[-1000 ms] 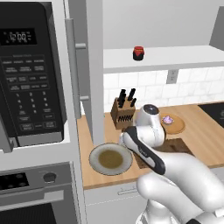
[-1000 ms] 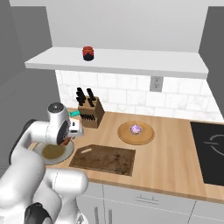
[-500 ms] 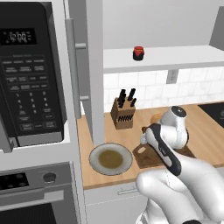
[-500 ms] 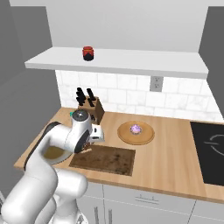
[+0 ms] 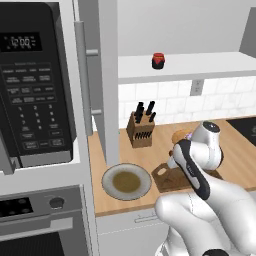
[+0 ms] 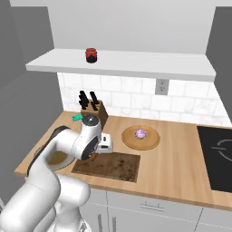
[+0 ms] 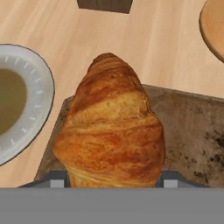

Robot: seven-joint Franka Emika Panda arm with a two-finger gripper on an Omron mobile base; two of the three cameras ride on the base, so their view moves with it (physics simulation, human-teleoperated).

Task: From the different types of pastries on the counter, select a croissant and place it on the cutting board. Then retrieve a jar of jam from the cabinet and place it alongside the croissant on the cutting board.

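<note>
Your gripper (image 7: 114, 181) grasps the croissant (image 7: 111, 127) above the board's (image 7: 192, 131) left end. A plate (image 7: 33, 87) sits just beside that board.

black microwave (image 5: 35, 90), knife block (image 6: 94, 111), grey-rimmed plate (image 5: 126, 182), round wooden plate (image 6: 141, 138)

The croissant (image 7: 111, 127) sits between the pincer (image 7: 114, 181) tips in the hand view, and its base is lost at the bottom. The white plate (image 7: 37, 94) runs off the left edge. From the left base, the arm hides most of the cutting board (image 5: 167, 179).
</note>
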